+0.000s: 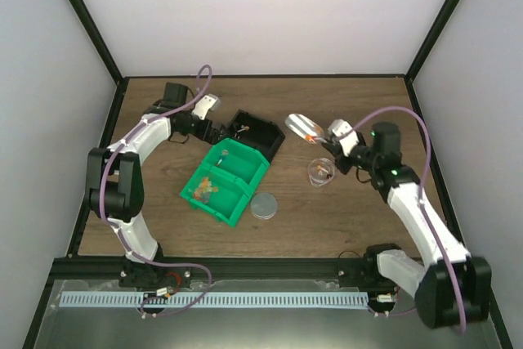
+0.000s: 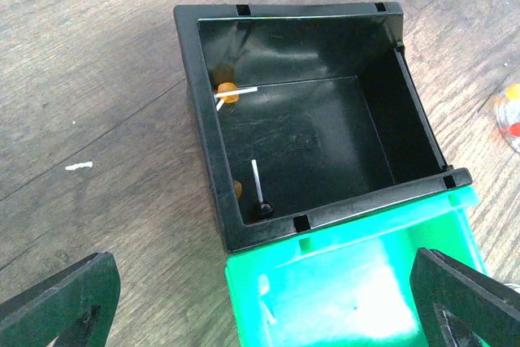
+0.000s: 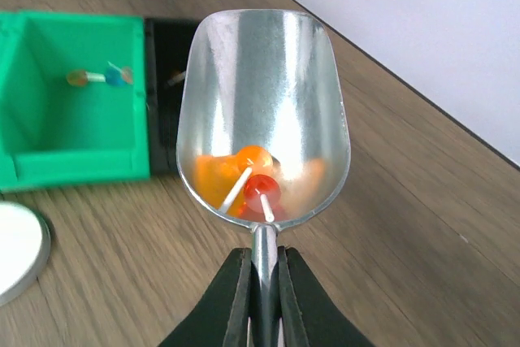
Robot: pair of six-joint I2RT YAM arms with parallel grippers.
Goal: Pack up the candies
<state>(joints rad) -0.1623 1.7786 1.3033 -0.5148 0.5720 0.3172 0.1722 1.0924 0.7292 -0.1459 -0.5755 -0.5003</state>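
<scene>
- Sitting in the bowl of the scoop, a few orange and red candies hung above the desk, toward its far edge and right of the middle; you had not tipped them out.
- Your right gripper had its fingers clamped on the scoop's handle.
- A few candies lay in the clear cup, just nearward of the scoop, so packing looked begun but only barely.
- More loose candies lay in the green bin at the middle of the desk, and a couple in the black bin touching its far side; by my reckoning most of the work was left.
- The grey lid lay flat beside the green bin, toward the near edge, apart from the cup.
- Your left gripper hovered where the two bins met, fingers wide apart, holding nothing.
</scene>
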